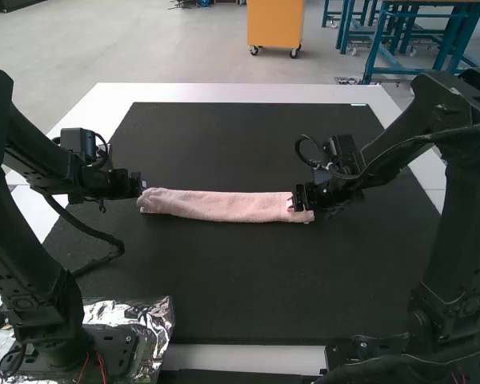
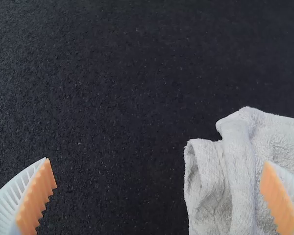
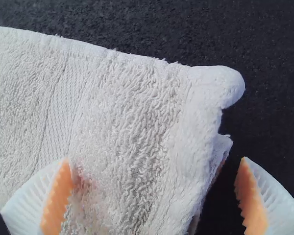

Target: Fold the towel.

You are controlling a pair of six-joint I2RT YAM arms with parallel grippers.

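the pale pink terry-cloth towel (image 1: 224, 206) lies folded into a long, narrow strip on the black mat (image 1: 248, 280) that covers most of the white desk (image 1: 240, 94). at the towel's left end is the left hand (image 1: 140, 187) – its white ribbed fingers spread wide, one over the towel's layered, folded end, the other over the mat beyond it. at the towel's right end is the right hand (image 1: 299, 198), spread too, one orange pad (image 3: 59, 196) over the cloth and the other just past its folded edge. crinkled silver foil (image 1: 162, 320) lies well apart from the towel – around the left arm's base.
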